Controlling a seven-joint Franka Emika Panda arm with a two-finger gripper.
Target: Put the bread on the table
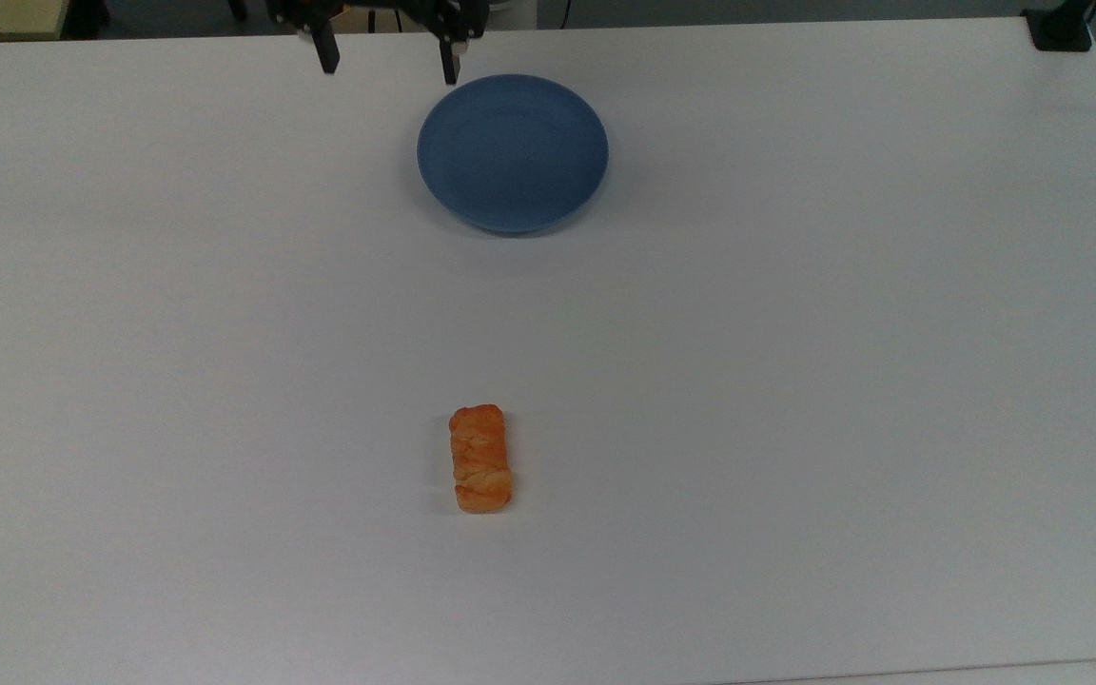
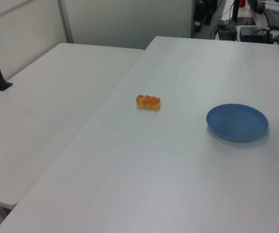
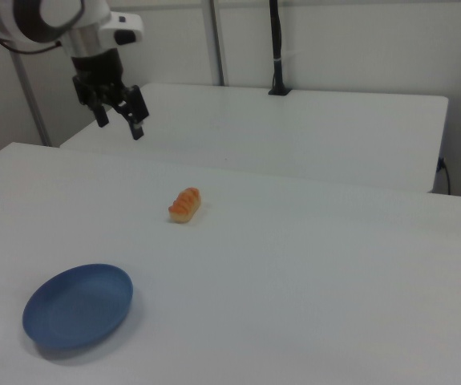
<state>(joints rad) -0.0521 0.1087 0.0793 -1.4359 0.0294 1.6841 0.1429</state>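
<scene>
The end effector (image 3: 118, 120) was seen raised well above the table (image 3: 310, 265), its two fingers (image 3: 137, 131) spread apart and nothing held between them. In the top view it was caught at the upper edge, (image 1: 386, 52) just beyond the far rim of the blue plate (image 1: 513, 152), with only the black fingertips visible. In the right view the white wrist above it was tilted, the fingers pointing down and toward the right view's right.

The bread (image 1: 480, 459) was found lying flat on the bare table, well apart from the plate and from the end effector — its long axis running up and down in the top view. In the left view the same loaf (image 2: 148, 102) was seen to the left view's left of the plate (image 2: 237, 122), nothing touching it.

The placing was judged to be done, the step in hand being the withdrawal. It would be done well if the arm were carried clear at height, so that neither loaf nor plate could be brushed — and the fingers left spread, since nothing remained to be gripped. The loaf looked stable on its flat side, and no correction was thought to be needed.
</scene>
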